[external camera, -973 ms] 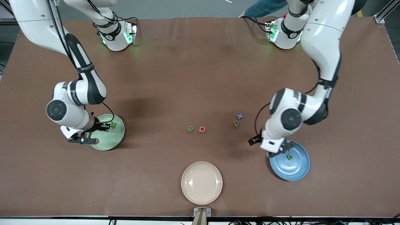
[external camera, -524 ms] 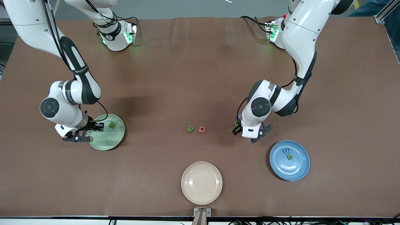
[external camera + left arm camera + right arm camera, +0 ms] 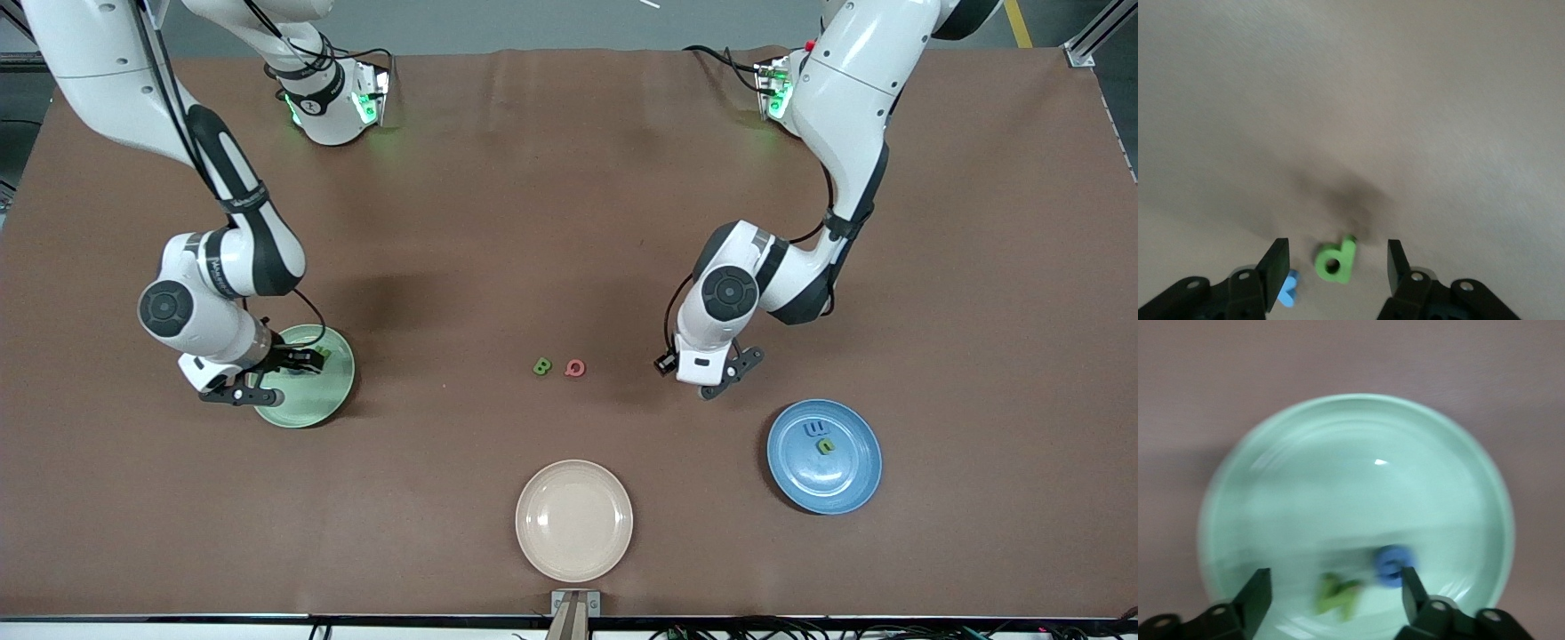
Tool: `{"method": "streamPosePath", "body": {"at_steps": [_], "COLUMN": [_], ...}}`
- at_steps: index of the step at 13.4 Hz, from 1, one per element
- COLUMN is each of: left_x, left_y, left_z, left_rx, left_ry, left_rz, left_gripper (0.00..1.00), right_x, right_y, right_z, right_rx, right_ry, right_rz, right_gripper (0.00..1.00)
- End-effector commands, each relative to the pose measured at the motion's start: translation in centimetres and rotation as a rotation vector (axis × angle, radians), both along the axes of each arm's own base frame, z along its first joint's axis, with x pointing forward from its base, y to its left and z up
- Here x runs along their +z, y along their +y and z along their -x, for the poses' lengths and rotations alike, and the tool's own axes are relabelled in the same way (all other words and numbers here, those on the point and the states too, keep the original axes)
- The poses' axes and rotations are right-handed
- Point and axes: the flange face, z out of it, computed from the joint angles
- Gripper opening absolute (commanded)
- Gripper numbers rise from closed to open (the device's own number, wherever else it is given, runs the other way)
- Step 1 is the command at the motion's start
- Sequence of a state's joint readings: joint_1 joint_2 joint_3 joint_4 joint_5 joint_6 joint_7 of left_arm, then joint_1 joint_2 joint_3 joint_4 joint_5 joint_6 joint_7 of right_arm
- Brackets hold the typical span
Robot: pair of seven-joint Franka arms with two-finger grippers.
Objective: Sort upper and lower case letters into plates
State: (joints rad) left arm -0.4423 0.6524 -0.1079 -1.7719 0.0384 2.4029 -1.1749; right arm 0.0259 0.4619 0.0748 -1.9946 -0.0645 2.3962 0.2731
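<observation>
My left gripper [image 3: 702, 373] hangs open low over the table. In the left wrist view its open jaws [image 3: 1337, 267] straddle a green letter [image 3: 1336, 260], with a light blue letter [image 3: 1288, 293] beside one finger. The blue plate [image 3: 849, 489] holds a dark blue letter [image 3: 814, 429] and a green letter [image 3: 826, 446]. My right gripper [image 3: 307, 360] is open over the pale green plate [image 3: 302, 404]. In the right wrist view [image 3: 1335, 597] that plate [image 3: 1358, 453] holds a green letter [image 3: 1338, 593] and a blue letter [image 3: 1391, 563]. A green B [image 3: 542, 365] and a red Q [image 3: 575, 368] lie mid-table.
A cream-beige plate [image 3: 574, 498] sits at the table's near edge, nearer the front camera than the B and Q. The arms' bases stand at the back. Brown cloth covers the table.
My left gripper left the blue plate, where a dark blue letter now lies, and moved over the two letters toward mid-table. My right gripper drew back, then moved in again over the green plate.
</observation>
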Motion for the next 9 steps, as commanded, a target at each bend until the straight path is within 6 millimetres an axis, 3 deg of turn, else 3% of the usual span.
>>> {"method": "streamPosePath", "body": {"at_steps": [1, 2, 6, 7, 9], "left_x": [-0.6, -0.8, -1.7, -1.7, -1.7], "left_y": [-0.1, -0.2, -0.8, -0.9, -1.0], "left_z": [0.6, 0.7, 1.3, 1.3, 1.3], "left_rx": [-0.087, -0.095, -0.107, -0.109, -0.109], "left_ry": [-0.034, -0.033, -0.022, -0.023, -0.024], "left_rz": [-0.027, -0.032, -0.036, -0.037, -0.035], "left_gripper": [0.52, 0.51, 0.49, 0.42, 0.27], "right_x": [3.9, 4.2, 1.1, 0.3, -1.7], "right_y": [9.8, 12.9, 26.1, 28.9, 32.7], "right_z": [-0.1, 0.0, 0.1, 0.1, 0.3], "right_rx": [-0.138, -0.190, -0.377, -0.405, -0.434], "right_ry": [-0.011, -0.030, -0.057, -0.067, -0.074], "right_rz": [0.026, 0.021, 0.008, 0.001, -0.005], "right_gripper": [1.00, 1.00, 1.00, 1.00, 1.00]}}
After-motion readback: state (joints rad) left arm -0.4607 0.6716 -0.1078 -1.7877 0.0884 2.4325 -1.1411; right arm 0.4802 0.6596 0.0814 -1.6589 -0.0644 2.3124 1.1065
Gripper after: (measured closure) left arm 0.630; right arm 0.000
